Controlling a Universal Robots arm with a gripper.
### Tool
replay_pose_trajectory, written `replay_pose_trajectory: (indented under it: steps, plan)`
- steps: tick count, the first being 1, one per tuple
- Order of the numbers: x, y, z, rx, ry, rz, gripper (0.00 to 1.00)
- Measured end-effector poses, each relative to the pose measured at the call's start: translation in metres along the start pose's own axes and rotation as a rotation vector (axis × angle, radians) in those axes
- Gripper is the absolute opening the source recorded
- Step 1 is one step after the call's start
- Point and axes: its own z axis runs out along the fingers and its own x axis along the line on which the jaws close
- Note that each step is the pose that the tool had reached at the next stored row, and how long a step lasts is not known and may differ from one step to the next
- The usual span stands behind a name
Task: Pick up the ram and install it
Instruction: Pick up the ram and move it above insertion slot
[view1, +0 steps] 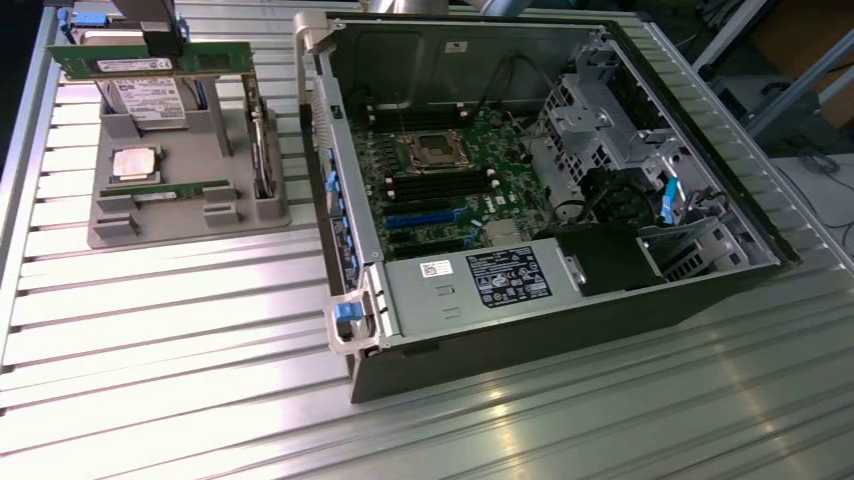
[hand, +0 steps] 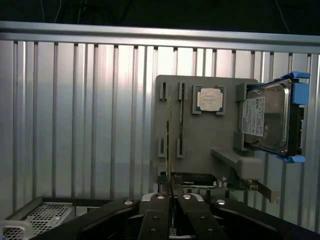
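Note:
The ram (view1: 127, 60), a long green stick with a white label, hangs lifted above the far end of the grey parts holder (view1: 187, 225) at the exterior view's upper left. My gripper (view1: 163, 40) is shut on its top edge. In the wrist view the ram (hand: 170, 145) shows edge-on as a thin line running out from between the two dark fingers (hand: 159, 215), with my gripper (hand: 172, 200) closed on it. A twin stick (view1: 167, 190) lies in a slot of the holder, and it stands out as a narrow strip (hand: 181, 117).
The open computer case (view1: 694, 300) lies at the exterior view's right, its motherboard memory slots (view1: 434, 185) exposed. The holder also carries a silver processor (hand: 210, 99), a hard drive (hand: 267, 117) in blue rails and an expansion card (hand: 240, 184). Ribbed metal table (view1: 160, 350) lies all around.

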Motion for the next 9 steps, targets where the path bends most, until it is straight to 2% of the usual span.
replay_pose_trajectory:
  steps: [4, 9]
  plan:
    - [0.000, -0.0138, -0.0007, -0.0001, 0.0001, 0.000, 0.12]
    - [0.001, -0.0261, -0.0011, 0.0000, 0.0000, 0.000, 0.12]
